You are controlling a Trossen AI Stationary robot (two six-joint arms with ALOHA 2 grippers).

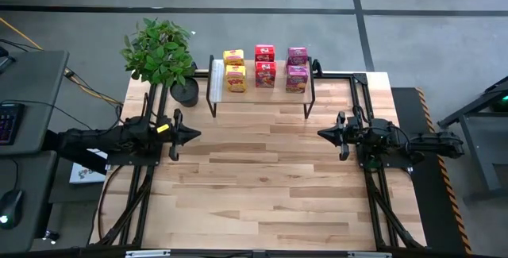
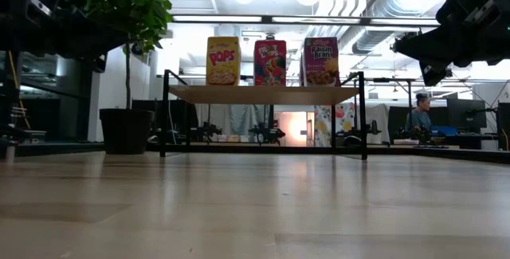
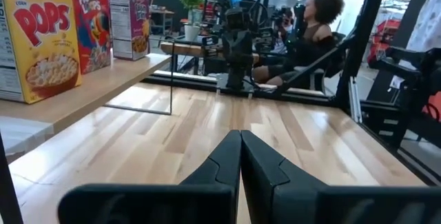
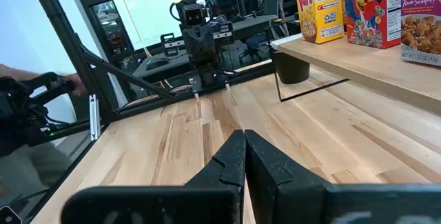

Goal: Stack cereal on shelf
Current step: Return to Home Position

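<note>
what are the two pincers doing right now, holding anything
Left pincer: closed, empty, at the left side of the table.
Right pincer: closed, empty, at the right side.

Leafy green plant in a black pot (image 1: 163, 55) at the light wooden table's (image 1: 262, 182) far corner, seated person (image 2: 420, 115) in the room beyond

The shelf (image 2: 263, 94) is light wood on black wire legs. On it stand yellow cereal boxes (image 1: 234, 56) (image 1: 236, 77), red cereal boxes (image 1: 264, 52) (image 1: 265, 75) and magenta cereal boxes (image 1: 298, 55) (image 1: 297, 78). Beside the shelf is a green plant (image 1: 161, 50) in a black pot (image 1: 186, 92); beneath it, the table (image 1: 262, 171) is pale striped wood.
</note>
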